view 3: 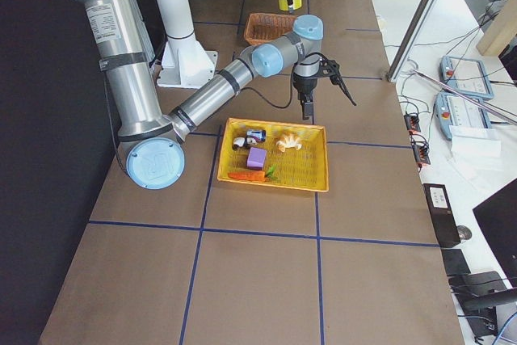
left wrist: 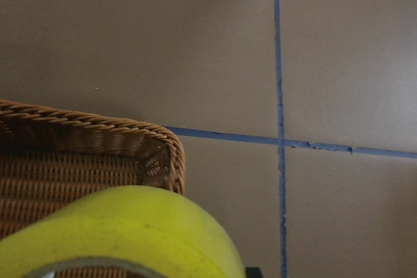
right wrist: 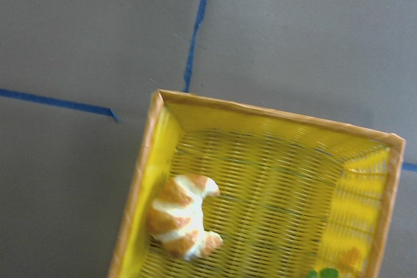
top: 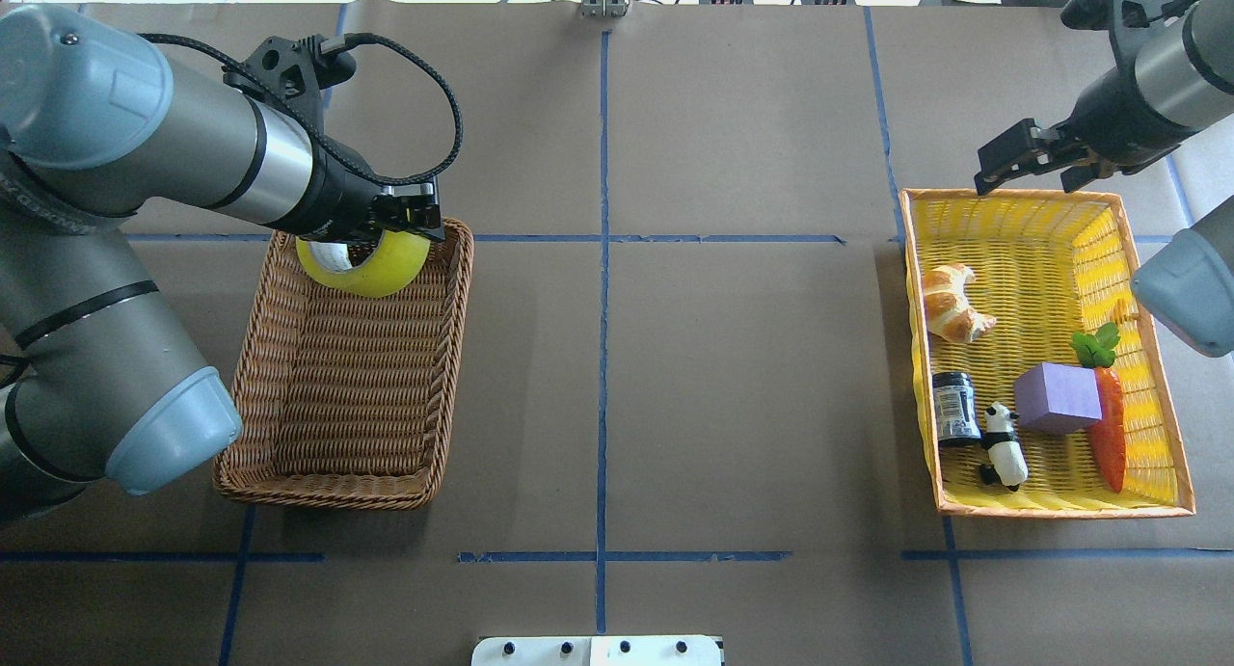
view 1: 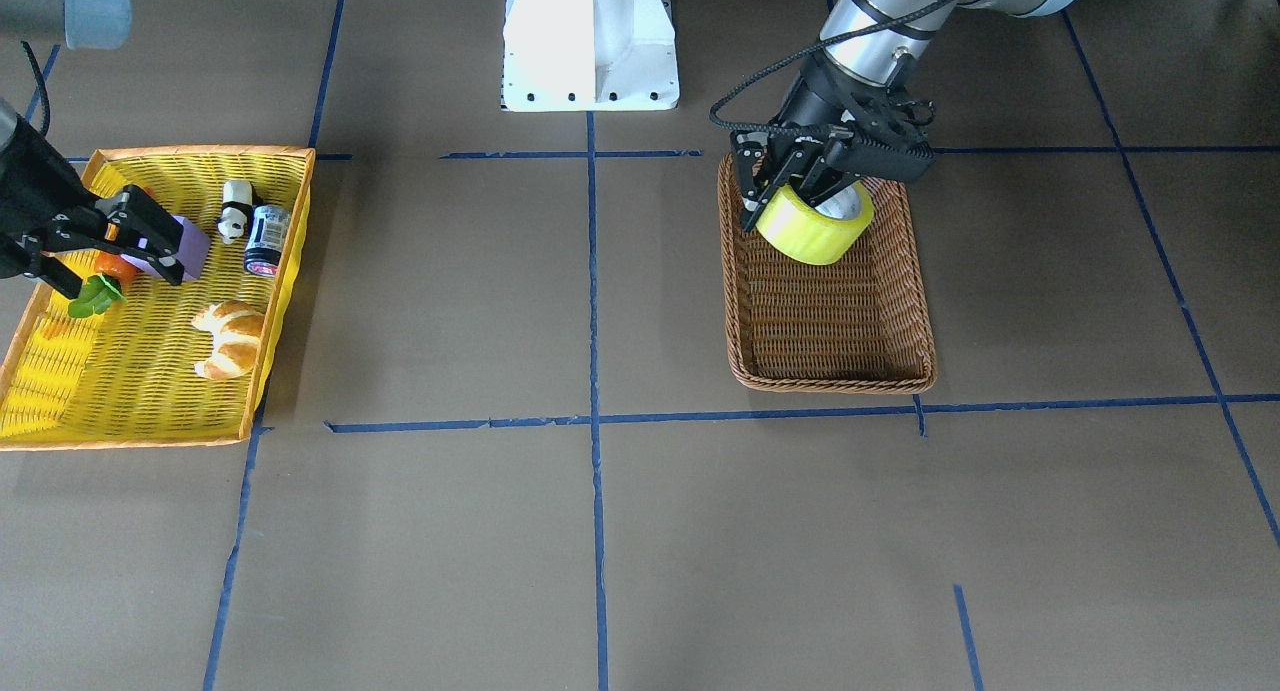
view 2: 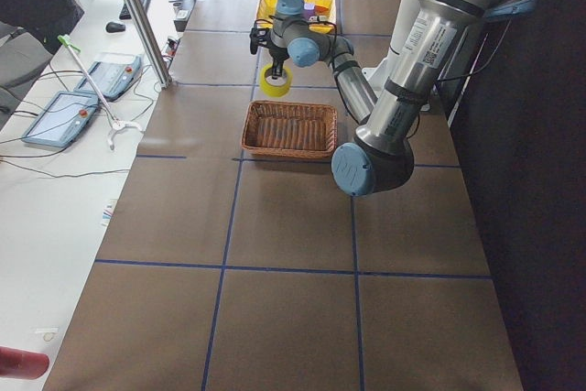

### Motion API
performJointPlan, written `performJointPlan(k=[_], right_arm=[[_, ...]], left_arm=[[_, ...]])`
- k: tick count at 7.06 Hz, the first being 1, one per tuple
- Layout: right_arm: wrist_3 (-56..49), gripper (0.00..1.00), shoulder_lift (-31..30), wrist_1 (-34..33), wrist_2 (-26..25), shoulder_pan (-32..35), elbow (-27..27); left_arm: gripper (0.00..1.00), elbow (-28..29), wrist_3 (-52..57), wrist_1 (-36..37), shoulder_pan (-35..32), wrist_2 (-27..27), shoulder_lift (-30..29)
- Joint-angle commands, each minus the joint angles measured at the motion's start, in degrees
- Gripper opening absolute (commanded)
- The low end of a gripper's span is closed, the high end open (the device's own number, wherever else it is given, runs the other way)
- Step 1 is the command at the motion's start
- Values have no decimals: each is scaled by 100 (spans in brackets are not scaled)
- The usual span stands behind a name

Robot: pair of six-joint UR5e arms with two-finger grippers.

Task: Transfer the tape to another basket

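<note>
The yellow-green tape [top: 378, 269] hangs in my left gripper [top: 386, 232], which is shut on it, over the brown wicker basket [top: 289, 377]. In the front-facing view the tape [view 1: 812, 229] hangs under the gripper [view 1: 800, 186], above the basket [view 1: 830, 371]. The left wrist view shows the roll [left wrist: 130, 226] close up over a basket corner [left wrist: 78, 135]. The basket's floor is bare. My right gripper [top: 1027, 174] is open and empty, above the far rim of the yellow basket [top: 1060, 199].
The yellow plastic-weave basket [view 1: 150, 436] holds a croissant [top: 950, 305], a dark can [top: 954, 408], a panda figure [top: 1003, 444], a purple block [top: 1058, 396] and a toy carrot [top: 1109, 430]. The white robot base [view 1: 590, 41] stands at the table's middle edge.
</note>
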Motion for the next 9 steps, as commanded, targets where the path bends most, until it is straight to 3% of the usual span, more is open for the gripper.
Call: performJointPlan(k=[1,3,6,7,8,9], right_arm=[[-1153,100,-363,-444,40,261,152],[-1128,100,-355,-444,58,271,152],[-1111,100,-355,-444,58,271,152],[-1093,100,-347,-444,58,271,152],[-1093,100,-347,-444,58,271,161],[-1093,100,-347,-444,58,271,161]], left_arm=[[0,116,391,158,84,122,413],[0,511,358,140,618,509,319],[2,740,366,131,911,510,301],[39,932,401,123,963,510,196],[86,960,401,70,964,519,186],[100,943,401,70,955,536,186]])
